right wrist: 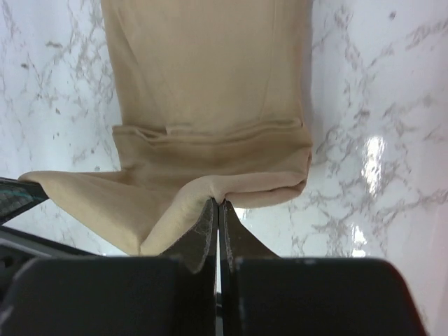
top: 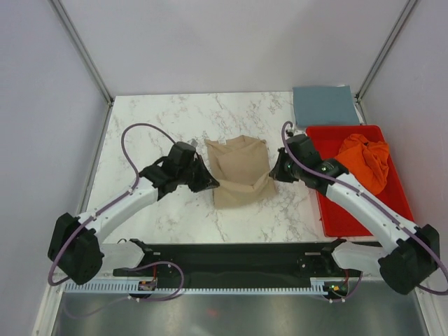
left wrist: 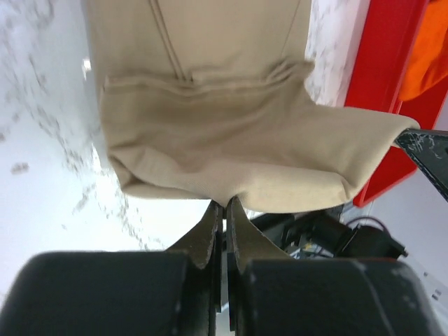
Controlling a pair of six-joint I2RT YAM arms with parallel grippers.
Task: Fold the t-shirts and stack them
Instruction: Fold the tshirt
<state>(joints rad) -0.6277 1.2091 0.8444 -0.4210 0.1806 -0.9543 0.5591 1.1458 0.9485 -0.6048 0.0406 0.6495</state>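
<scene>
The tan t-shirt (top: 238,171) lies partly folded in the middle of the marble table; it also shows in the left wrist view (left wrist: 210,126) and the right wrist view (right wrist: 210,105). My left gripper (top: 212,184) is shut on its left edge (left wrist: 225,201) and my right gripper (top: 273,173) is shut on its right edge (right wrist: 218,201); both hold the near half lifted. The blue-grey t-shirt (top: 324,105) lies folded flat at the back right. The orange t-shirt (top: 365,159) is bunched in the red tray (top: 343,217).
The red tray stands along the table's right edge, close to my right arm; it shows in the left wrist view (left wrist: 381,77). Metal frame posts rise at the back corners. A black rail (top: 231,269) runs along the near edge.
</scene>
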